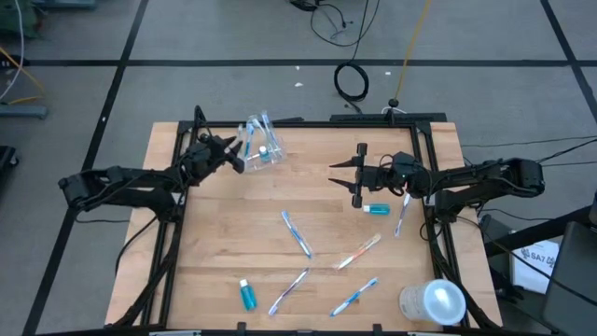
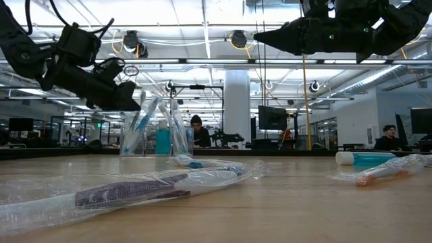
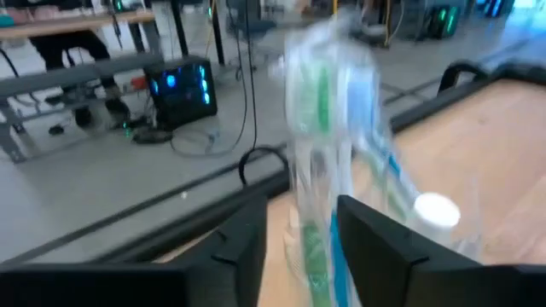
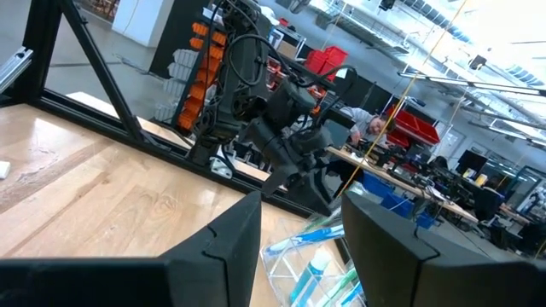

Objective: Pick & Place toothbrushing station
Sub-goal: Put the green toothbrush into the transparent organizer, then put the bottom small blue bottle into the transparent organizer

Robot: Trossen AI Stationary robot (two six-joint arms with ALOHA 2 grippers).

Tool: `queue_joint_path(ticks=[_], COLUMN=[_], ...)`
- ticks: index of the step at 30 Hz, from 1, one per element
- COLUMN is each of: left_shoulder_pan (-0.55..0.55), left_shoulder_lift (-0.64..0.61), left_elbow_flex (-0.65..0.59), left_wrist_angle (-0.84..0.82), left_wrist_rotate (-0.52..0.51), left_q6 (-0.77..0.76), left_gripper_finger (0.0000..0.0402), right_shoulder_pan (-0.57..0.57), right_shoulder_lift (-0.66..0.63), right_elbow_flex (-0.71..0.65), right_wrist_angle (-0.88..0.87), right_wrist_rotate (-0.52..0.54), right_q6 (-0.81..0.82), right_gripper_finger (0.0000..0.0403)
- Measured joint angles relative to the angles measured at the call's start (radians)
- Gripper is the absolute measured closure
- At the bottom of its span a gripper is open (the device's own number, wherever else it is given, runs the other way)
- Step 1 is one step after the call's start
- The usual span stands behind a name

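Status: the task appears partly complete.

The left gripper [image 1: 233,155] is positioned at the clear plastic cup [image 1: 268,149] near the table's far left. The left wrist view shows its fingers [image 3: 235,256] parted on either side of a wrapped toothbrush [image 3: 320,153] standing in the cup; whether they are touching it cannot be determined. The cup is thin, transparent and rigid. It already contains several bagged brushes and one teal tube [image 2: 163,141], all upright or leaning.

Items remaining on the bare wooden table [image 1: 215,243]:
- a second teal toothpaste tube [image 1: 247,295], short with a white cap, near the front left;
- four loose toothbrushes around the centre [image 1: 297,233], slender and sealed in crinkled clear film;
- a third tube [image 1: 377,209] and another brush [image 1: 402,215] at the right.

The right gripper [image 1: 360,175] hangs above the table just beside that third tube, fingers partly open and holding nothing. A large whitish translucent cylinder [image 1: 433,301] lies at the front right corner.
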Motion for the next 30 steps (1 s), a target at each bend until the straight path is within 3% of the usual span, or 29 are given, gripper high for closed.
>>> queue_joint_path(ticks=[8,14,18,24,30], left_shoulder_pan=[-0.027,-0.108,-0.241,-0.479,-0.698], left_shoulder_lift=[-0.081,-0.156,-0.154,-0.104,-0.019], left_elbow_flex=[0.000,0.001,0.025,0.103,0.117], left_wrist_angle=[0.068,0.069,0.020,-0.296,-0.367], left_wrist_rotate=[0.045,0.367,0.539,0.548,0.625], left_q6=[0.036,0.005,-0.031,0.020,0.002], left_gripper_finger=[0.0205,0.0216,0.0226,0.0231,0.0231], right_shoulder_pan=[-0.004,-0.013,-0.020,-0.021,-0.021], right_shoulder_lift=[0.000,0.000,0.000,0.000,0.000], right_elbow_flex=[0.000,0.000,0.000,0.000,0.000], right_wrist_angle=[-0.004,-0.018,-0.028,-0.027,-0.027], right_wrist_rotate=[0.000,0.000,0.000,0.000,0.000], right_q6=[0.041,0.070,0.071,0.071,0.071], right_gripper_finger=[0.0248,0.0248,0.0248,0.0248,0.0248])
